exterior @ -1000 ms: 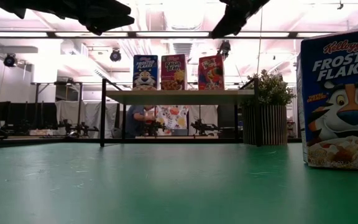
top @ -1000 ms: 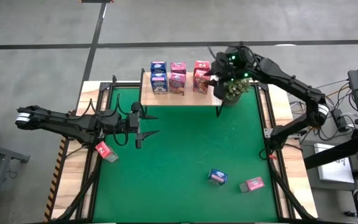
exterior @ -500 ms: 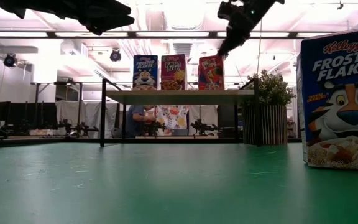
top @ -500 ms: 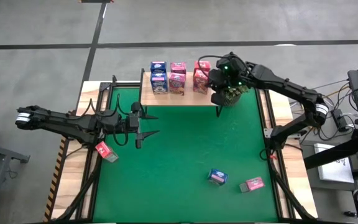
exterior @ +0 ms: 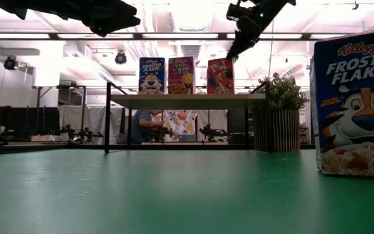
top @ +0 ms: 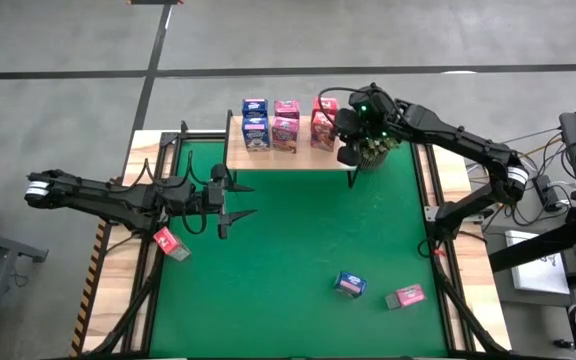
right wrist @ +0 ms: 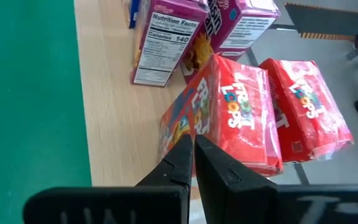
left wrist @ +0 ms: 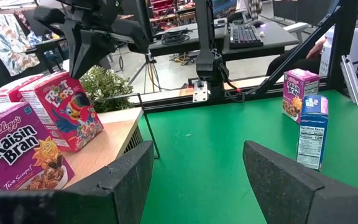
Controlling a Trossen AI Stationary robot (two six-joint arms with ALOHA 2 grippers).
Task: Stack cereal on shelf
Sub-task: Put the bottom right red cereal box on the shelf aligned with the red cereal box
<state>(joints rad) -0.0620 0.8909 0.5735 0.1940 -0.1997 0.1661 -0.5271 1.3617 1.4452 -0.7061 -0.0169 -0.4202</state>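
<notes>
Hovering over light wooden shelf on black legs [top: 298, 152]: right tool [right wrist: 193, 158], fingers pinched together, empty, just above front red Froot Loops cereal box [right wrist: 229, 121]. Six boxes standing on shelf; three waiting on green tabletop [top: 288, 250]. Left tool [top: 230, 205] hanging wide over tabletop, idle. Advice: lift clear without nudging red box, then fetch blue box [top: 349, 284].
</notes>
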